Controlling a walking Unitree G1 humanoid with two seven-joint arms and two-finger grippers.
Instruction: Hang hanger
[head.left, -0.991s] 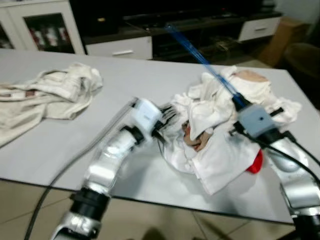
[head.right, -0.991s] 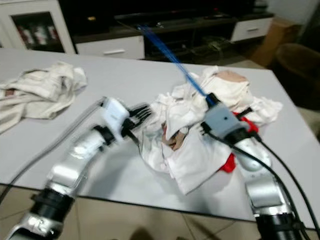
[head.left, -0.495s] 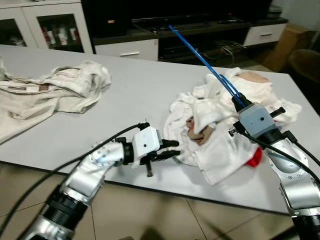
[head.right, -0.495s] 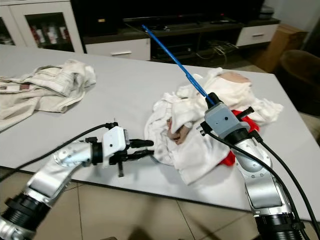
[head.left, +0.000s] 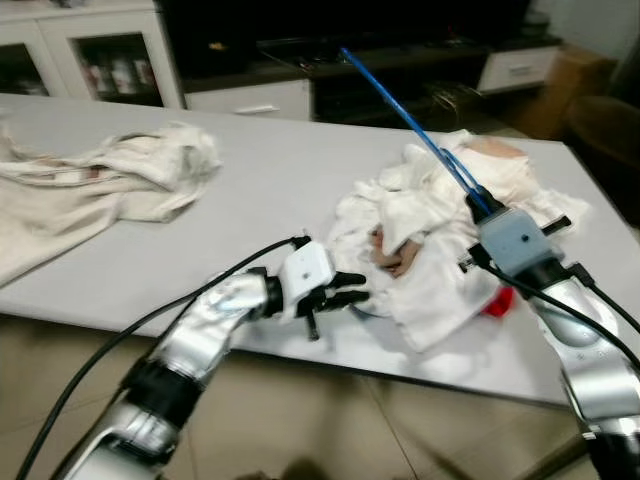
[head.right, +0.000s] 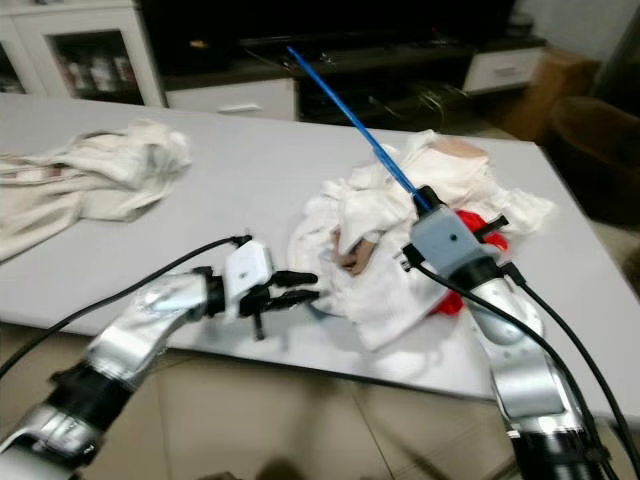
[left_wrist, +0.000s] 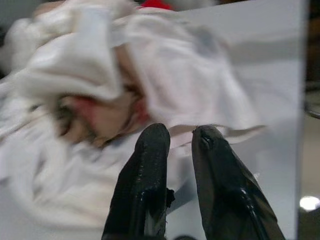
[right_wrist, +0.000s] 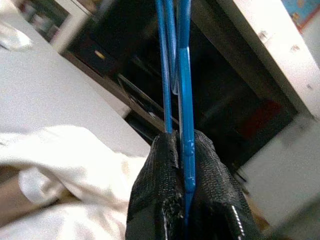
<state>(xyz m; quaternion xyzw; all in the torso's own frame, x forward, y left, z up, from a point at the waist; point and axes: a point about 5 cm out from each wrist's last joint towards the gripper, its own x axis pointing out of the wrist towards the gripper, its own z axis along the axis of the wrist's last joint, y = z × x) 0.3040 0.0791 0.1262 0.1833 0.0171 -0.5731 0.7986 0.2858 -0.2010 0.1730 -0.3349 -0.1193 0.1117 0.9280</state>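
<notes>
We see the blue hanger (head.left: 405, 118) held in the right gripper (head.left: 482, 208), whose fingers are clamped on its thin bars; it slants up and away over the far side of the tabletop (head.left: 270, 170) toward the dark cabinets (head.left: 330, 40). Just under and around that gripper lies a heap of white clothes (head.left: 430, 235) on the right of the tabletop, with a bit of red (head.left: 497, 301) showing at its near right edge. The left gripper (head.left: 345, 296) hovers at the near edge of the tabletop, just left of the heap, fingers set close together with a narrow gap and holding nothing. Further left lies a second, beige garment (head.left: 110, 185), well apart from the heap. We judge the task at its early part: the hanger is in hand, but no rail or hook is in sight, so the hanging itself is left to do. The right wrist view shows the grip plainly, the fingers (right_wrist: 160, 190) pinching the blue bars, which the head views leave small; the left wrist view shows the folds of the heap close up, with a pinkish patch (left_wrist: 107, 117) among the white.
</notes>
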